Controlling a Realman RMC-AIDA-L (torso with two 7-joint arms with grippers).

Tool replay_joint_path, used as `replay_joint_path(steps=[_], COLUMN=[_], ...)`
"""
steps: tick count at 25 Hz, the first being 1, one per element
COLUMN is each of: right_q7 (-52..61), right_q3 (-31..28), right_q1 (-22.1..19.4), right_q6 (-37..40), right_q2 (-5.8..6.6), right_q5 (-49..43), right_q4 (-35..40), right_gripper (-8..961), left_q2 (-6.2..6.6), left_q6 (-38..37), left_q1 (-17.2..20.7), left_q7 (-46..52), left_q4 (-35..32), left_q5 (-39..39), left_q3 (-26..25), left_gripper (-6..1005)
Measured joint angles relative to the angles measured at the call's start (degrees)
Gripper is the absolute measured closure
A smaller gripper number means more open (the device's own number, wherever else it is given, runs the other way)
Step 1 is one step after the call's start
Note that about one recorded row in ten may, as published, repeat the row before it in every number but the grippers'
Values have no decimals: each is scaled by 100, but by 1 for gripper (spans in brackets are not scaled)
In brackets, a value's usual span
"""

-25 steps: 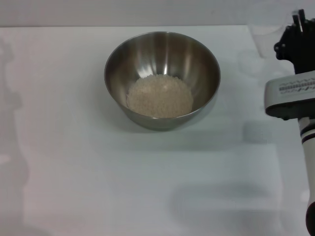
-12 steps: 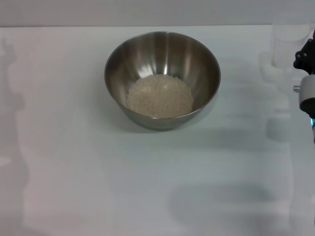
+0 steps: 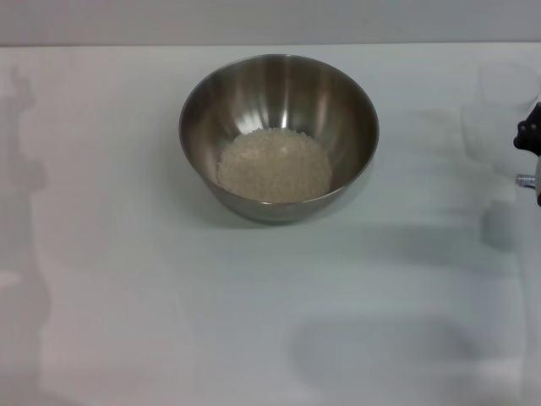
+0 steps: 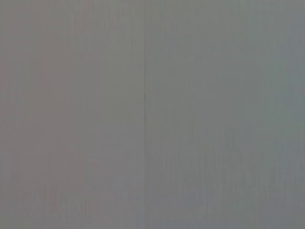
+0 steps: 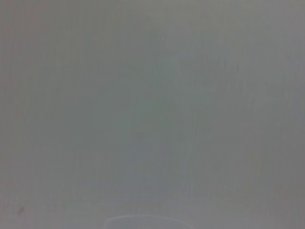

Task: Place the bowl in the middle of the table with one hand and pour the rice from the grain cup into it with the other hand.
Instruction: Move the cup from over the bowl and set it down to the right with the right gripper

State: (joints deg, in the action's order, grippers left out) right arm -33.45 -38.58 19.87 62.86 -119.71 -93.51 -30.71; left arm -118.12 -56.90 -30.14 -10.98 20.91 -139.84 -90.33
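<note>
The bowl (image 3: 278, 135) stood upright on the white surface (image 3: 135, 304), toward the far middle of it. The rice (image 3: 274, 164) lay as a pale heap in the base of the bowl, covering the flat bottom and reaching a little way up the sides; the shiny wall above it was bare.

The cup (image 3: 505, 106) showed only faintly at the far right of the surface, well apart from the bowl, clear and upright as far as could be told. Whether any grains were in it could not be made out.

A small black part of the right gripper (image 3: 530, 139) showed at the right edge of the head view, just beside the cup. Its jaws were cut off by the edge, but they were shut; I cannot tell whether they had hold of the cup.

The right wrist view showed plain pale surface with a thin curved clear rim (image 5: 143, 220) at one edge. The left gripper was out of sight, and its wrist view showed only flat grey.
</note>
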Motion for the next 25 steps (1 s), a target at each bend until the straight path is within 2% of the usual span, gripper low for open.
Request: replay_joint_path(steps=[8,25], right_q7=[186,197], right_q3=[15,89], right_q1=[36,64], right_q6=[-485,-690], right_q2=[4,4], right_q5=[-44,-54], right_q4=[260,445], right_gripper=[940,940], left_q2=[-9,-9], left_q6=[29,27], left_q1=[-52,-46], left_q7=[-25,-28], left_q4=[-9,-7], left_q5=[-10,-18], left_q3=[35,77], left_gripper=[482,482])
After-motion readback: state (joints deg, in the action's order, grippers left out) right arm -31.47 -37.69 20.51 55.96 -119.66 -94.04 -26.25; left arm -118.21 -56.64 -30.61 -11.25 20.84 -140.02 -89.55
